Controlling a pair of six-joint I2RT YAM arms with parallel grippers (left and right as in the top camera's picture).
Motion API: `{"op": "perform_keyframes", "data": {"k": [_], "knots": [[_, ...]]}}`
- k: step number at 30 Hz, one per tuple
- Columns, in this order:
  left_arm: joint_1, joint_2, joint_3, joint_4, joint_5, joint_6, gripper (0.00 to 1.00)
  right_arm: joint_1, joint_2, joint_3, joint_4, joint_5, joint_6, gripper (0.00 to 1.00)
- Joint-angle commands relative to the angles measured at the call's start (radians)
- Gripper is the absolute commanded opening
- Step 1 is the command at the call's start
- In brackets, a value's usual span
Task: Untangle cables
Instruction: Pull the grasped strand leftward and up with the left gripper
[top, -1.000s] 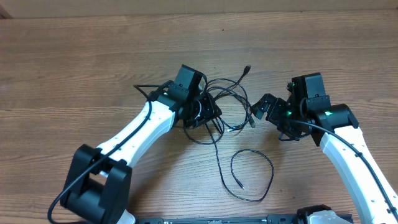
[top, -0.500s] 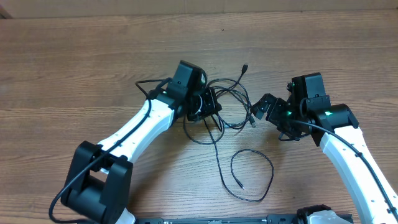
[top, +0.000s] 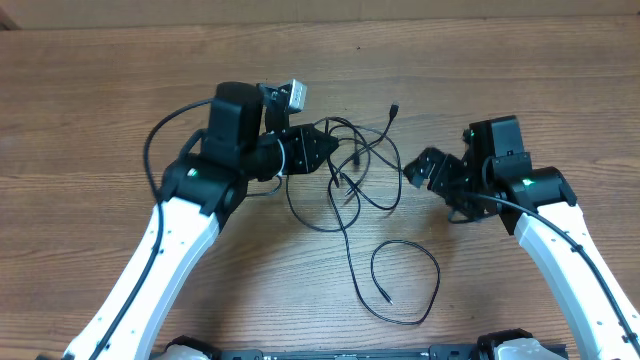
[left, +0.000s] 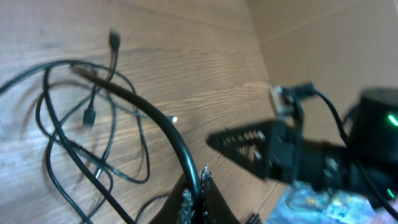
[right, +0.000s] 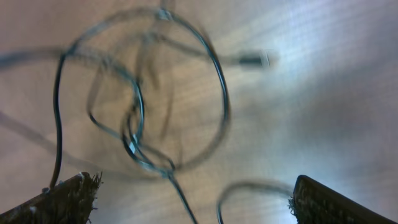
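Pinching cables (left: 179, 144) in left gripper (top: 328, 150) | right gripper (top: 416, 172) spread wide | tangle blurred in right-wrist view

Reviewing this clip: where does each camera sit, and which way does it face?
Overhead: fixed above, facing straight down on the brown wooden table; both white-and-black arms show, left claw and right claw flanking the tangled thin black cables.
Left wrist: on the left arm, looking past its shut fingers over the tangle towards the right claw.
Right wrist: on the right arm, facing the blurred tangle; its open fingers at the bottom corners.
Shared: all three show the tangle.
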Motion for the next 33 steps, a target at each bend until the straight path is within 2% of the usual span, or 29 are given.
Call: {"op": "perform_keyframes", "data": {"k": [1, 5, 11, 14, 17, 21, 25, 30, 33], "knots": [[0.001, -0.069, 0.012, -0.022, -0.023, 0.107, 0.04, -0.003, -0.007, 0.021, 0.027, 0.044, -0.011, 1.00], [0.003, -0.122, 0.012, -0.075, -0.068, 0.143, 0.04, -0.003, -0.007, 0.021, 0.026, 0.019, -0.003, 1.00], [0.034, -0.138, 0.012, -0.123, -0.092, 0.145, 0.04, -0.003, -0.007, 0.021, 0.090, -0.224, 0.041, 1.00], [0.039, -0.138, 0.012, -0.101, -0.061, 0.145, 0.04, 0.003, -0.007, 0.021, 0.116, -0.331, 0.127, 0.98], [0.039, -0.138, 0.012, -0.021, 0.053, 0.145, 0.04, 0.042, -0.005, 0.020, 0.119, -0.334, 0.222, 0.98], [0.039, -0.138, 0.012, 0.101, 0.218, 0.145, 0.04, 0.144, 0.026, 0.020, 0.172, -0.289, 0.226, 0.99], [0.039, -0.138, 0.012, 0.145, 0.356, 0.145, 0.04, 0.232, 0.074, 0.020, 0.281, -0.164, 0.235, 1.00], [0.039, -0.138, 0.012, 0.237, 0.550, 0.143, 0.04, 0.260, 0.145, 0.020, 0.407, -0.038, 0.237, 1.00], [0.047, -0.141, 0.012, 0.355, 0.649, 0.079, 0.05, 0.258, 0.195, 0.020, 0.447, 0.066, 0.238, 1.00]]}}
